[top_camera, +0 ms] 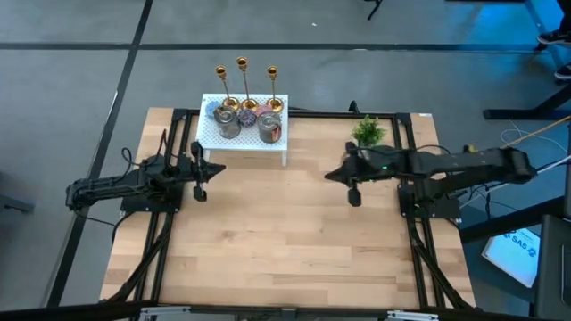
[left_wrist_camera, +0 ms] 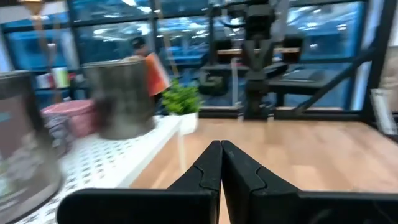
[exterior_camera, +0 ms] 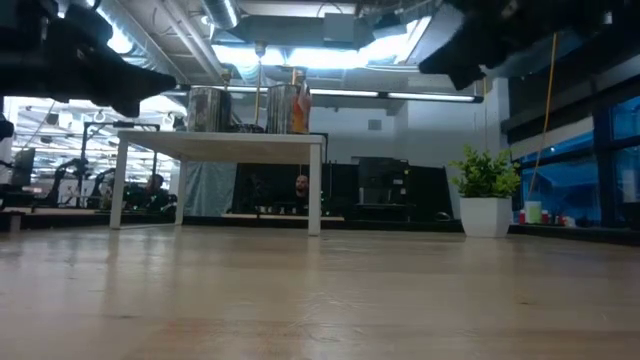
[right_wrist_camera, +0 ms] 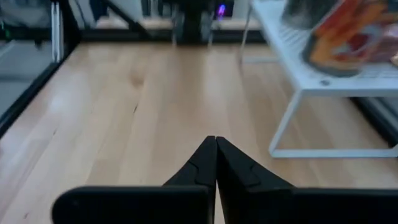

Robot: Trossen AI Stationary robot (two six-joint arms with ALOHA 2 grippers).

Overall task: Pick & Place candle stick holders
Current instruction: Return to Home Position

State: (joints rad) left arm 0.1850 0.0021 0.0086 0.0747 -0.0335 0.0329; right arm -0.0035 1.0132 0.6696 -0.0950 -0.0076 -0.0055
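Three gold candle stick holders (top_camera: pixel 243 85) stand upright in a row at the far edge of a white perforated shelf (top_camera: pixel 207 138) at the table's far left; their bases rest on the shelf behind the tins. My left gripper (top_camera: pixel 217 168) is shut and empty, in the air near the shelf's near left corner; its own view shows the shut tips (left_wrist_camera: pixel 221 149). My right gripper (top_camera: pixel 328 175) is shut and empty, to the right of the shelf, above the bare wood (right_wrist_camera: pixel 216 144).
Silver tins (top_camera: pixel 269 127) and small round discs stand on the shelf (right_wrist_camera: pixel 323 84) in front of the candlesticks. A small potted plant (top_camera: pixel 368 132) sits at the far right. Black frame rails run along the table's sides. Bare wood lies between the arms.
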